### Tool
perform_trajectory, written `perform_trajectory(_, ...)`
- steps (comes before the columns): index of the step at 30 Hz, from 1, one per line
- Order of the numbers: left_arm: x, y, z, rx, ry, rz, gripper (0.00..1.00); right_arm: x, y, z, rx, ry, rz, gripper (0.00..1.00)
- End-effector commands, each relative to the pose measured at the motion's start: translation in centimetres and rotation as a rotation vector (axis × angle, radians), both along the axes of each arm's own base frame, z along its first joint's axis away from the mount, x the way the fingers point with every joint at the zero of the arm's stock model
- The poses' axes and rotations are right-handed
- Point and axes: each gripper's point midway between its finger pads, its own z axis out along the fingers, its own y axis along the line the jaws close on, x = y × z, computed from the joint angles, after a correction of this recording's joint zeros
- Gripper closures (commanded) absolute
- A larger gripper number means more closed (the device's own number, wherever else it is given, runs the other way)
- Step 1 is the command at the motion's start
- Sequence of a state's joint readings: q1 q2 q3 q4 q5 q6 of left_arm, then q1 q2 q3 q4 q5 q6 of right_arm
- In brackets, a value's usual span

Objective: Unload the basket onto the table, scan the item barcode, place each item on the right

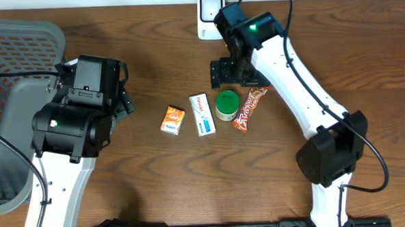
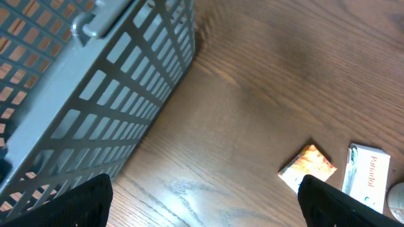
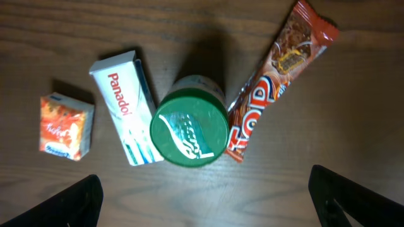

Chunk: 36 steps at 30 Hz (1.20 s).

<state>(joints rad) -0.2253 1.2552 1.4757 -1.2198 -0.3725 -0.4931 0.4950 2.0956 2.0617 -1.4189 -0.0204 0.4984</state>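
Note:
Four items lie in a row mid-table: a small orange box (image 1: 172,119) (image 3: 65,127), a white Panadol box (image 1: 202,114) (image 3: 124,107), a green-lidded jar (image 1: 227,104) (image 3: 189,130) and a red Top chocolate bar (image 1: 249,109) (image 3: 278,79). My right gripper (image 1: 229,72) (image 3: 205,202) hangs open just behind the jar, holding nothing, with bare wood between its fingers. At the left, my left gripper (image 1: 123,96) (image 2: 205,205) is also open and empty. It is apart from the orange box (image 2: 307,166), which shows by its right finger. No barcode is visible on any item.
A grey mesh basket (image 1: 10,101) (image 2: 95,94) stands at the table's left edge beside the left arm. A white box-shaped device (image 1: 210,16) sits at the back edge, behind the right arm. Bare wood lies in front of the items.

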Motion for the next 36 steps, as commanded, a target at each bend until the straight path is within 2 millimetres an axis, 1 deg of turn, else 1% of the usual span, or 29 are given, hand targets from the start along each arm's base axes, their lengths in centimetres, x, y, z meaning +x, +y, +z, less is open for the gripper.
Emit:
perform_trajectory(1, 0.0, 0.5, 0.1, 0.023, 0.0, 0.009, 0.06, 0.3, 0.9, -2.7, -0.084, 0.007, 0.082, 0.01)
perform_trajectory(3, 0.0, 0.5, 0.1, 0.023, 0.001, 0.009, 0.06, 0.4, 1.2, -4.3, -0.133, 0.017, 0.102, 0.01)
perform_trajectory(7, -0.2, 0.6, 0.0, 0.026, 0.011, 0.009, 0.06, -0.1, 1.9, -7.2, -0.166, 0.074, 0.146, 0.01)
perform_trajectory(9, -0.3, 0.6, -0.1, 0.027, 0.016, 0.009, 0.06, -0.5, 2.1, -8.1, -0.182, 0.097, 0.174, 0.01)
perform_trajectory(11, -0.4, 0.6, -0.1, 0.027, 0.02, 0.009, 0.06, -0.7, 1.8, -8.2, -0.201, 0.103, 0.181, 0.01)
perform_trajectory(15, -0.4, 0.6, -0.1, 0.028, 0.023, 0.009, 0.06, -0.8, 1.1, -8.1, -0.24, 0.102, 0.187, 0.04)
perform_trajectory(19, -0.4, 0.6, -0.2, 0.028, 0.023, 0.009, 0.06, -0.6, 1.3, -8.4, -0.235, 0.095, 0.192, 0.05)
perform_trajectory(27, -0.4, 0.6, -0.2, 0.028, 0.023, 0.009, 0.06, -1.6, 1.3, -11.8, -0.247, 0.114, 0.208, 0.07)
perform_trajectory(32, -0.4, 0.6, -0.2, 0.028, 0.022, 0.009, 0.06, -1.8, 1.4, -12.8, -0.247, 0.114, 0.221, 0.08)
perform_trajectory(36, -0.4, 0.6, -0.2, 0.028, 0.023, 0.009, 0.06, -1.6, 2.0, -14.1, -0.203, 0.103, 0.226, 0.08)
